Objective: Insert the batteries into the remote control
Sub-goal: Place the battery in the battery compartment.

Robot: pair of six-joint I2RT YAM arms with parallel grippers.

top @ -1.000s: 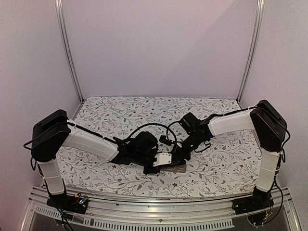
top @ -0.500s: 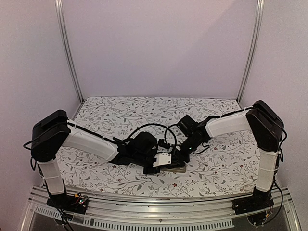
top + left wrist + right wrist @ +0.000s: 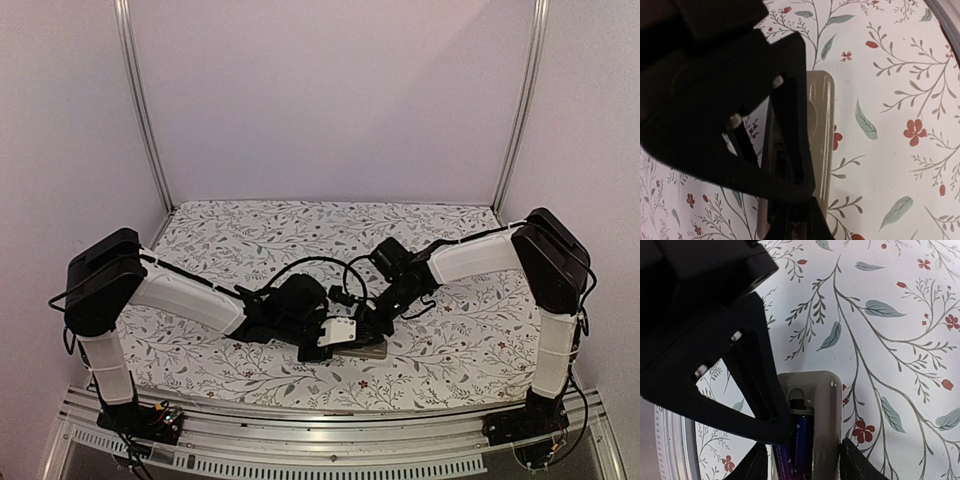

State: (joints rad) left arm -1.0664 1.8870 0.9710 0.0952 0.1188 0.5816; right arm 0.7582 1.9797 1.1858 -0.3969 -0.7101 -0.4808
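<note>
Batteries (image 3: 794, 450), purple, lie side by side in the open bay of the remote control (image 3: 826, 405), back-up on floral cloth (image 3: 890, 340) between the half-spread fingers of the right gripper (image 3: 807, 465), which flank its long edges, while the left gripper (image 3: 795, 222), pinched closed on nothing visible, crowds over that bay.

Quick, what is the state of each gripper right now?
The left gripper is closed above the remote; no held thing shows.
The right gripper is half open at the remote's two sides.
</note>
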